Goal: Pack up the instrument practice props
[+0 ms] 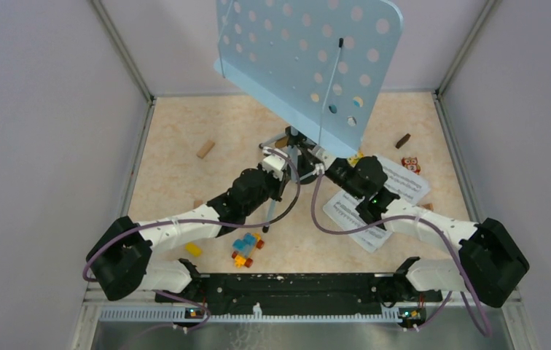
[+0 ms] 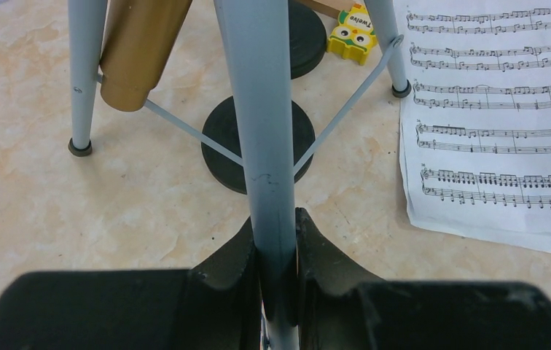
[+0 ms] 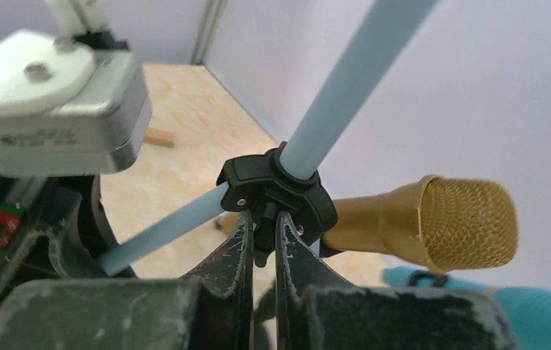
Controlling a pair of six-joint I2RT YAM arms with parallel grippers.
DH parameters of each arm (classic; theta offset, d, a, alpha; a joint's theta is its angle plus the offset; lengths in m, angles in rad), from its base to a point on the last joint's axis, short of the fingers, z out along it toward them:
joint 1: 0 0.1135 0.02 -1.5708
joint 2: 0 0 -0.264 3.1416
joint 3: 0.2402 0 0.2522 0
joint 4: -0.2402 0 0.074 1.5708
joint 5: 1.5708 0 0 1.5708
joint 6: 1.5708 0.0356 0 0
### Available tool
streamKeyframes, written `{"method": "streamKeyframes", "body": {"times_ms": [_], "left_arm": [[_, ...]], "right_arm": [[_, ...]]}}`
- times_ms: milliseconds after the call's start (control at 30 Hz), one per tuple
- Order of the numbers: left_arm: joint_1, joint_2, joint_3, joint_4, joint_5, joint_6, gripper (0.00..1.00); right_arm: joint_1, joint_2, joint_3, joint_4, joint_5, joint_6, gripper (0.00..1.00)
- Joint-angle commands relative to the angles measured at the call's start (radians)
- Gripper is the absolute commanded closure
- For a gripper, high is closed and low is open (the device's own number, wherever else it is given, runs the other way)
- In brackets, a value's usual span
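Down at the middle of the table (image 1: pixel 185 189), I have both arms on the music stand (image 1: pixel 309 58), its feet on the tabletop. Left gripper (image 2: pixel 276 233) is clamped around one pale-blue tube of it, low down. Right gripper (image 3: pixel 262 226) pinches the black collar (image 3: pixel 280 186) where the tubes meet. Gold microphone (image 3: pixel 433 222) sits just beside that collar. A black round base (image 2: pixel 258 142) lies between the legs, sheet music (image 2: pixel 491 109) flat beside them. Only word I can read is "Twelve", on a yellow owl block (image 2: pixel 353 33).
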Motion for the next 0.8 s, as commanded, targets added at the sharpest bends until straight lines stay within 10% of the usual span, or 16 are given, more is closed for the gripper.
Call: {"method": "streamKeyframes", "body": {"times_ms": [0,233,533,700,767], "left_arm": [[-0.017,0.044,0.050,0.054,0.099,0.143,1.00],[-0.017,0.075,0.068,0.057,0.131,0.138,1.00],[-0.017,0.067,0.068,0.052,0.203,0.119,1.00],[-0.017,0.055,0.064,0.051,0.181,0.129,1.00],[-0.017,0.049,0.063,0.050,0.180,0.137,1.00]], "right_arm": [[0.107,0.005,-0.027,-0.314,-0.237,-0.465,1.00],[0.205,0.038,0.002,-0.562,0.078,-0.956,1.00],[0.291,0.040,-0.072,-0.428,0.396,-1.189,1.00],[0.317,-0.024,-0.058,-0.286,0.470,-0.992,0.34],[0.317,-0.077,-0.026,-0.286,0.476,-0.803,0.26]]}}
